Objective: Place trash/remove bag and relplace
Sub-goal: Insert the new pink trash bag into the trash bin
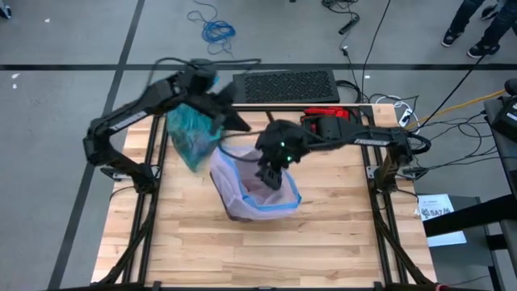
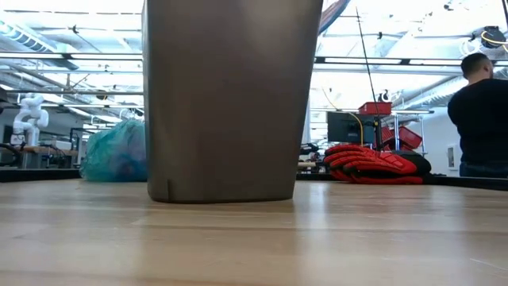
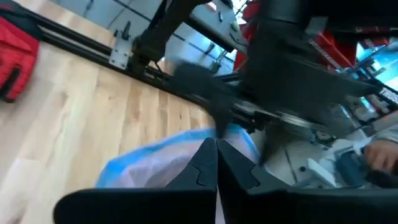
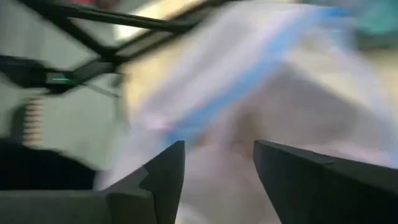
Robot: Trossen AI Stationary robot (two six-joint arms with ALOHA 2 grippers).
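We find the teal bag (image 1: 192, 136) out beside the bin (image 2: 230, 103); whitish liner (image 1: 257, 192) half fitted. Right gripper (image 4: 217, 168) spread, holding nothing; left gripper (image 3: 217, 163) clenched empty.

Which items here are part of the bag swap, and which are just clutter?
Job:
- teal-green bag, full, at the table's back left
- bin
- whitish replacement liner over its rim
- right gripper, open above the liner

Lying about:
- red gloves
- blue cable on the floor

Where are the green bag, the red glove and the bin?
Green bag (image 1: 191, 133), high view, its bulging middle.
Red glove (image 2: 369, 164), low view, its fingers.
Bin (image 2: 230, 95), low view, its grey front wall.
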